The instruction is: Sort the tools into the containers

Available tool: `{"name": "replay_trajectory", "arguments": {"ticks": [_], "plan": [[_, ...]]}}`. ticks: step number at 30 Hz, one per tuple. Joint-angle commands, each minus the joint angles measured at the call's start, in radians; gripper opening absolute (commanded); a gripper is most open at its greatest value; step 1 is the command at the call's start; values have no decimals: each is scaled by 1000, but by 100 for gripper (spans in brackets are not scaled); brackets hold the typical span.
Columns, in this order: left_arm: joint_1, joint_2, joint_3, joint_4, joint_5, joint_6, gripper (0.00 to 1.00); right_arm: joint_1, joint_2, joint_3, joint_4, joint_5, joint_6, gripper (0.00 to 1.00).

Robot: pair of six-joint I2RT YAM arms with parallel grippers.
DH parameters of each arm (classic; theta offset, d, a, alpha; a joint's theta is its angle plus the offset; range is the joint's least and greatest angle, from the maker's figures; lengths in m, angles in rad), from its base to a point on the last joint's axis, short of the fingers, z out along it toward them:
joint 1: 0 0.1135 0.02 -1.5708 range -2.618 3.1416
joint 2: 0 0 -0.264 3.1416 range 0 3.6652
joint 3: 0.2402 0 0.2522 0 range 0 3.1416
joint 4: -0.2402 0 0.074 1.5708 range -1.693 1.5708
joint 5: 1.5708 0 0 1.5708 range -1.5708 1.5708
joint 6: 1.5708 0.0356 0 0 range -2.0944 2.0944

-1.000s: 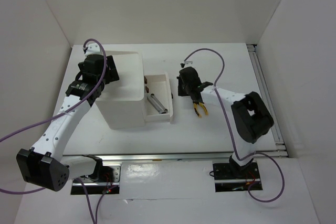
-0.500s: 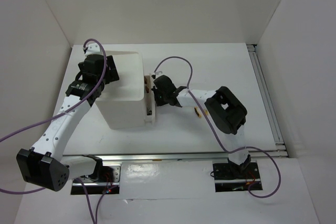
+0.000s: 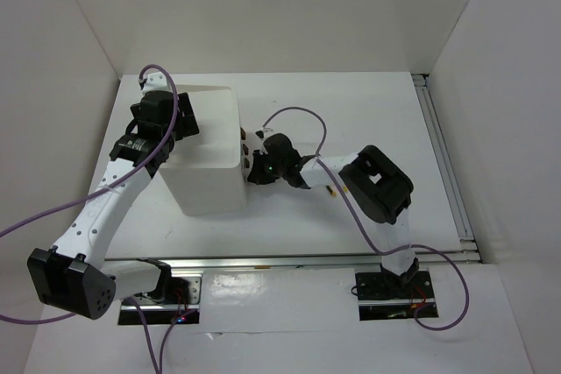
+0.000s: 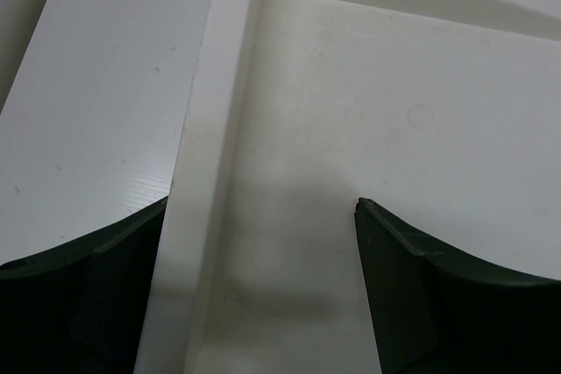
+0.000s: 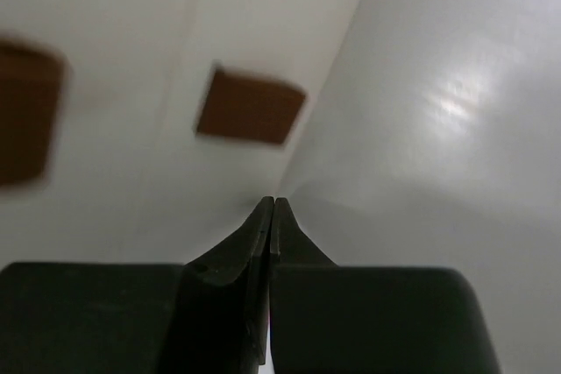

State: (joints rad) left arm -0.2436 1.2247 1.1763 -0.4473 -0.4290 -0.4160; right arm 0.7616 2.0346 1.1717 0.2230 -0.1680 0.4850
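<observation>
The white box unit (image 3: 215, 177) stands left of centre, its drawers pushed in. My left gripper (image 3: 173, 129) hangs open over the top bin's left wall (image 4: 203, 172), one finger outside the wall and one inside. The bin floor (image 4: 394, 111) shows no tool. My right gripper (image 3: 255, 167) is shut and empty, its tips (image 5: 272, 204) against the box's right face next to the brown drawer handles (image 5: 250, 109). A yellow bit of the pliers (image 3: 330, 188) shows on the table under the right arm. The other tools are out of view.
White walls enclose the table on the left, back and right. A metal rail (image 3: 443, 164) runs along the right edge. Purple cables loop over both arms. The right arm's forearm (image 3: 377, 183) lies low across the table's middle.
My right gripper left the pliers, swung left to the open drawer holding the wrenches and pushed it into the box. The drawer is now shut. The left arm has not moved.
</observation>
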Motion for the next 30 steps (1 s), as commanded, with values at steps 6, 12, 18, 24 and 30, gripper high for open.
{"name": "replay_trajectory", "arguments": {"ticks": [6,12,18,24,30], "plan": [[-34,50,-53,-146,191,3,92,-22,-206,-64,-83,190,6,14],[-34,-36,20,-177,156,13,100,-74,-293,-64,-319,363,-80,46],[-34,-71,78,-197,124,13,100,-156,-434,-161,-352,394,-108,56],[-34,-146,121,-206,124,13,100,-235,-490,-170,-473,443,-175,65],[-34,-223,181,-226,163,23,100,-255,-537,-248,-511,415,-184,63]]}}
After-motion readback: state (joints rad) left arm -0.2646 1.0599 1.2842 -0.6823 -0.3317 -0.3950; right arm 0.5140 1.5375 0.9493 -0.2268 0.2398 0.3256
